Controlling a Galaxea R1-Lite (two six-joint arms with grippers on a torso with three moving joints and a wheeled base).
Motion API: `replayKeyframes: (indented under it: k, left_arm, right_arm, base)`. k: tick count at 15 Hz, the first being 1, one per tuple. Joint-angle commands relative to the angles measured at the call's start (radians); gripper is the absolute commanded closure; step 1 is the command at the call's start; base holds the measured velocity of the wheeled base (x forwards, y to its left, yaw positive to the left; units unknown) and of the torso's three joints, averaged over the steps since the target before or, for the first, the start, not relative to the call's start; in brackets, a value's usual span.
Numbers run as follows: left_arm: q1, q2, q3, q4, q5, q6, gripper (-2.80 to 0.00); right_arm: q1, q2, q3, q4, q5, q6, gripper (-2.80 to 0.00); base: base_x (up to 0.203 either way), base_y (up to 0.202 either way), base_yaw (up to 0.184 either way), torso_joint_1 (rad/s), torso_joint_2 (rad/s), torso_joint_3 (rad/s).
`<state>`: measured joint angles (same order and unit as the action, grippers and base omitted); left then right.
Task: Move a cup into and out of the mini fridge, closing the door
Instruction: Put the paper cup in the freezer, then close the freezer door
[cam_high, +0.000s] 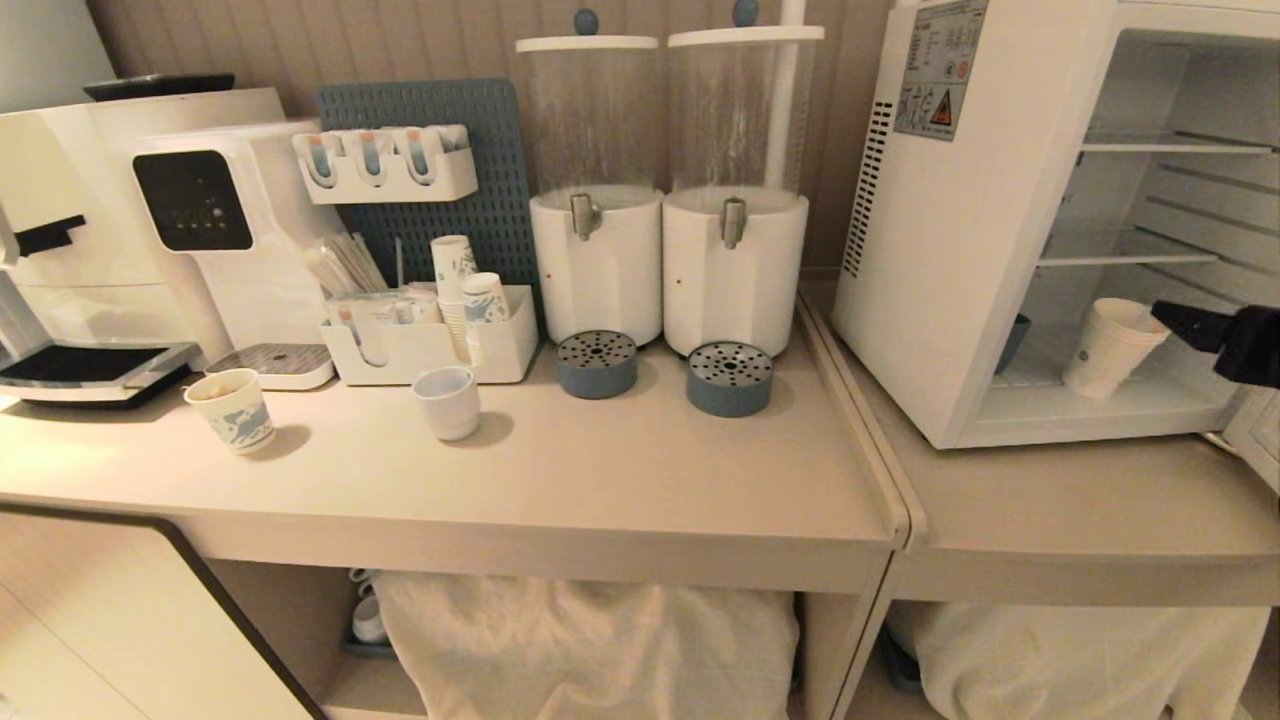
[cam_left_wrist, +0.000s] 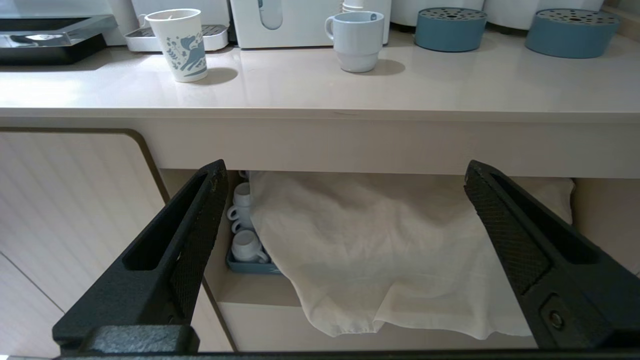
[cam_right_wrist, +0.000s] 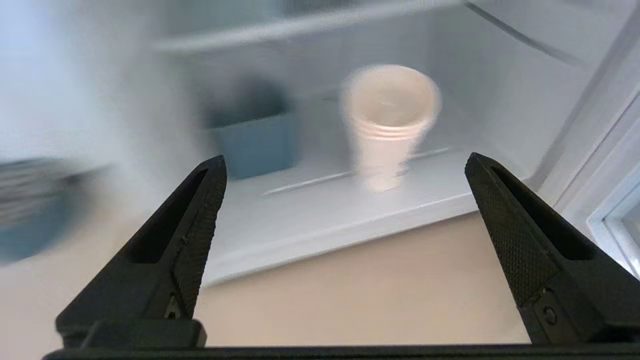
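I see the mini fridge standing on the bench with its door swung wide open, only an edge of it showing. The cup stands on the fridge floor, near the front. My right hand is open and empty, well back from the cup. If I bump that tall, light cup, it could tip over. If I swing the door while my arm is in the way, it could hit it. My left hand is held open in front of the bench, some way from a white cloth.
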<state>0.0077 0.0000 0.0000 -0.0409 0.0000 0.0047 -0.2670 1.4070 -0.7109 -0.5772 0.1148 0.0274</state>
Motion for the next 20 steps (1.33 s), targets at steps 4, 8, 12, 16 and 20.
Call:
replayKeyframes:
  k: [4, 8, 12, 16, 20]
  left_arm:
    - [0.000, 0.000, 0.018, -0.001, 0.000, -0.003, -2.80]
    - [0.000, 0.000, 0.018, -0.002, 0.000, -0.008, -2.80]
    - [0.000, 0.000, 0.018, -0.002, 0.000, -0.015, -2.80]
    - [0.000, 0.000, 0.018, -0.002, 0.000, -0.015, -2.80]
    - [0.000, 0.002, 0.018, -0.002, 0.000, -0.015, -2.80]
  right_arm:
    - [0.024, -0.607, -0.155, 0.911, 0.314, 0.032, -2.80]
    - [0.100, -0.869, -0.281, 1.394, 0.513, 0.011, -2.80]
    - [0.268, -1.103, -0.283, 1.546, 0.505, 0.004, -2.80]
    - [0.269, -1.392, -0.164, 1.526, 0.292, -0.006, -2.80]
    - [0.267, -1.409, 0.140, 1.121, -0.084, 0.016, -2.80]
  base:
    - [0.000, 0.000, 0.000, 0.000, 0.00, 0.000]
    - [0.000, 0.000, 0.000, 0.000, 0.00, 0.000]
    - [0.000, 0.000, 0.000, 0.000, 0.00, 0.000]
    - [0.000, 0.000, 0.000, 0.000, 0.00, 0.000]
    - [0.000, 0.000, 0.000, 0.000, 0.00, 0.000]
